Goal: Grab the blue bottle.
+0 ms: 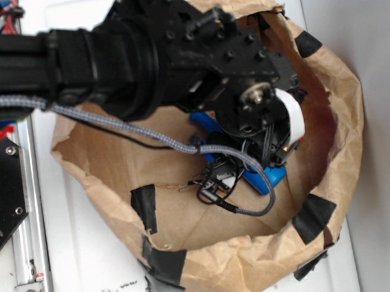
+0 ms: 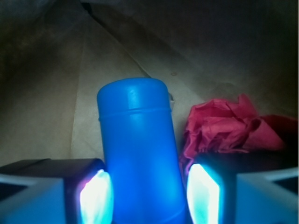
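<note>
Right now the gripper (image 2: 149, 196) is down inside the brown paper bag (image 1: 220, 268), its two pads (image 2: 96, 196) straddling the blue bottle (image 2: 140, 154), which lies on the bag floor between them. Whether the pads are pressing the plastic or just flanking it, I cannot tell. A red ruffled cloth (image 2: 224, 128) sits just beside the bottle, outside the straddle, so a squeeze should catch the bottle alone.
</note>
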Controlling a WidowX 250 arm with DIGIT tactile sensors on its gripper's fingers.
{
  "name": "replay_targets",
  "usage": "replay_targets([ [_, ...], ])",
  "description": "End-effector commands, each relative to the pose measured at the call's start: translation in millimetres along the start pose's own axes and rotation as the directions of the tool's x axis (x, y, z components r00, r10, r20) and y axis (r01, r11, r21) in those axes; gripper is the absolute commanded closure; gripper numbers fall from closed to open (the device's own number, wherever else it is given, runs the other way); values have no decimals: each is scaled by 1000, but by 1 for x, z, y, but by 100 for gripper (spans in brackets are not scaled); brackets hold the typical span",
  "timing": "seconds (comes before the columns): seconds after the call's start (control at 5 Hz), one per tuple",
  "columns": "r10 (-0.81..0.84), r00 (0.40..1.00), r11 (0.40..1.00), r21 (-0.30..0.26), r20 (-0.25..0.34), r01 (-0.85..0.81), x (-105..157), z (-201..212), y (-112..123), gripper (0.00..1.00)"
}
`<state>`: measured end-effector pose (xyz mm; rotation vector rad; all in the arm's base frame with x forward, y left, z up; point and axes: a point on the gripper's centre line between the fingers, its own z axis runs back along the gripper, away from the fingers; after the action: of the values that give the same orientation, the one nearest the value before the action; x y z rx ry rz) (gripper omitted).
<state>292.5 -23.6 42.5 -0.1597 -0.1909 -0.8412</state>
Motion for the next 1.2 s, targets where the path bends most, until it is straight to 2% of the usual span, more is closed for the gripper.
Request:
replay_targets([
  [0.0,132,982,986,82,138,-144,-2,82,3,100],
  [0.2,240,955,964,73,176,-256,-3,115,-7,100],
  [0.4,246,950,965,47,191,-259,-4,126,-18,100],
  [0.6,244,956,963,73,163,-258,-5,118,-21,100],
  [0.8,220,967,970,73,130,-231,-4,110,-20,4],
  [1.0,180,977,980,62,111,-188,-3,94,-19,0],
])
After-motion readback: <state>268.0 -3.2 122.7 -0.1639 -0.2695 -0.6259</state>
